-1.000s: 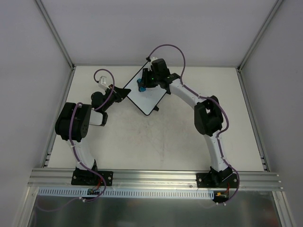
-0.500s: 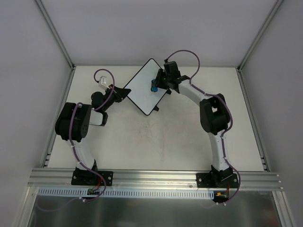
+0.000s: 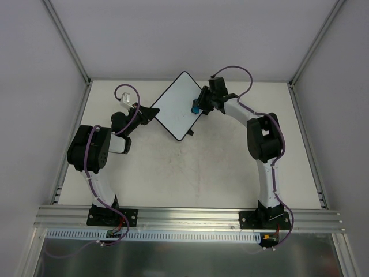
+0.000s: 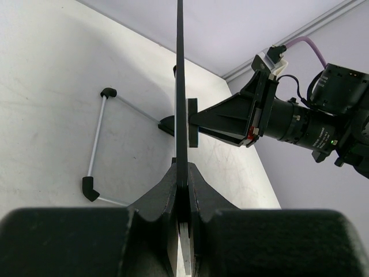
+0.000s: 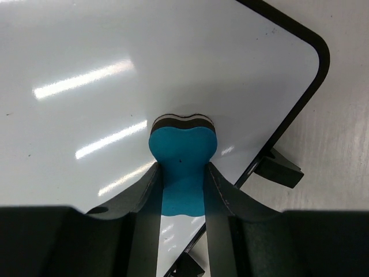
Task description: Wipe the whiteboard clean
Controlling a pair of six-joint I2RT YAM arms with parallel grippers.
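Note:
The whiteboard (image 3: 177,104) is a white board with a thin black rim, turned like a diamond at the back middle of the table. Its face (image 5: 144,69) shows no marks. My left gripper (image 3: 151,112) is shut on the board's left corner; in the left wrist view the board (image 4: 180,104) stands edge-on between the fingers. My right gripper (image 3: 199,106) is shut on a small blue eraser (image 5: 183,156) and presses its dark pad against the board near the right corner.
A thin metal stand with black end caps (image 4: 95,144) lies under the board. Small black tabs (image 5: 279,167) stick out at the board's rim. White walls and metal posts enclose the table (image 3: 190,173).
My right gripper has slid the eraser across the board from its upper middle toward the right corner. The left arm and the board have stayed still.

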